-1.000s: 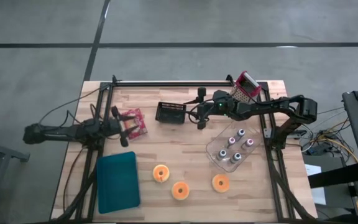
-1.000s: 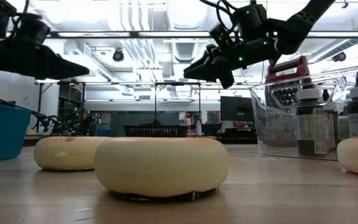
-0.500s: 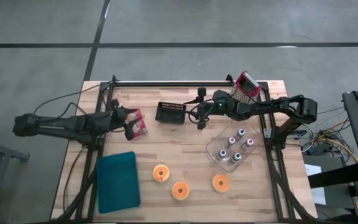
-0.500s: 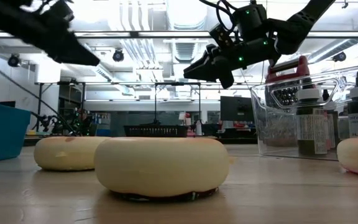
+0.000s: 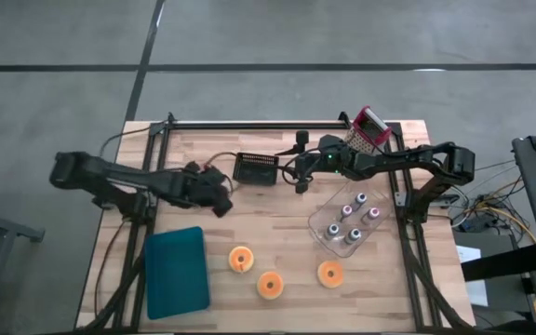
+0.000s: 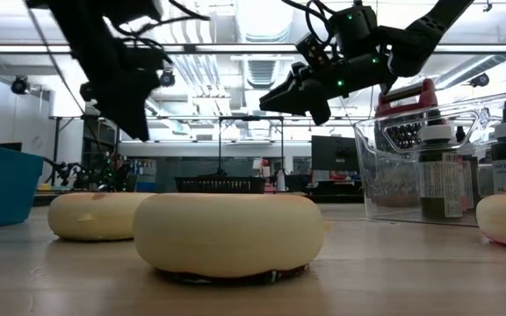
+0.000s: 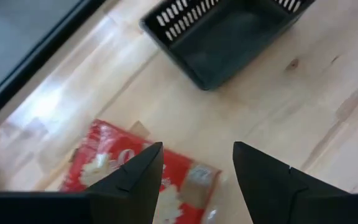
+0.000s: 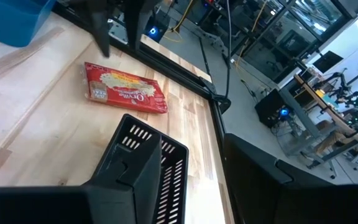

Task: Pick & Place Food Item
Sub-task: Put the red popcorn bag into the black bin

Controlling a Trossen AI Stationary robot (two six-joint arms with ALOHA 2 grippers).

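Three orange rings (image 5: 270,284); blue tray (image 5: 176,270); clear bin (image 5: 321,221) of bottles (image 5: 349,240); perhaps a grater (image 5: 368,127)

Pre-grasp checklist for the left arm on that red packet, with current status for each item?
1. left gripper fingers open and empty: ok.
2. red food packet flat on the table, nothing on top: ok.
3. Left gripper above the packet: ok, though the packet lies off-centre in the left wrist view.
4. black basket empty and upright beside the packet: ok.
5. right gripper clear of the left arm's path: cannot tell; it hovers open close by the basket.
6. Height of the left fingers above the packet: still too high to grasp.
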